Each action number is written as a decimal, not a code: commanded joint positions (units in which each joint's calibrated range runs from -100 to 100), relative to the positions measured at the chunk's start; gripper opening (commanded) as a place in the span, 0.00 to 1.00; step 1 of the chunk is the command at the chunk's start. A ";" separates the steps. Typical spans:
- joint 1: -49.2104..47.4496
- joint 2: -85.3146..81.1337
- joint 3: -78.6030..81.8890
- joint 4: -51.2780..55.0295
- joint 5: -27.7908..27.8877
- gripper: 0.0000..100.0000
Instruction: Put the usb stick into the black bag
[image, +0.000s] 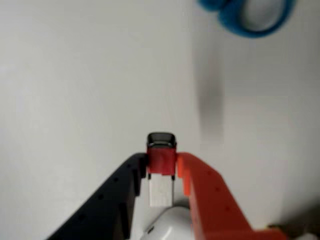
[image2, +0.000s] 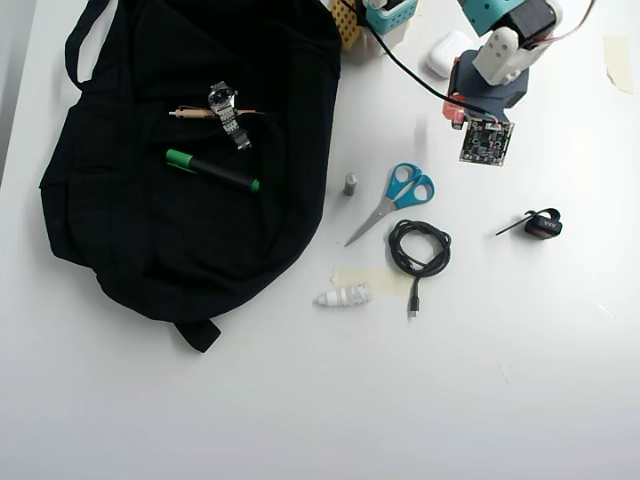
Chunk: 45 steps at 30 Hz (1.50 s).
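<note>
In the wrist view my gripper (image: 161, 165) is shut on the usb stick (image: 161, 161). The stick is red with a white end and a dark tip, pinched between the black finger (image: 117, 192) and the orange finger (image: 205, 192), above the white table. In the overhead view the gripper (image2: 455, 110) is at the upper right, right of the black bag (image2: 130, 220) and well apart from it. The stick is too small to make out there. The bag lies flat on the left with a watch (image2: 226, 110), a pen and a green-capped marker (image2: 212, 171) on it.
Blue-handled scissors (image2: 392, 200) lie between the gripper and the bag, and their handle shows in the wrist view (image: 250, 20). Nearby are a grey cylinder (image2: 350, 184), a coiled black cable (image2: 420, 250), a white ribbed piece (image2: 342, 296), a black-and-red clip (image2: 542, 225) and a white case (image2: 445, 52).
</note>
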 joint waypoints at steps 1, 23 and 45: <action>3.12 -4.70 -2.28 1.05 2.91 0.02; 36.70 -17.65 -10.91 7.08 20.80 0.02; 73.87 -16.65 0.23 -22.98 23.89 0.02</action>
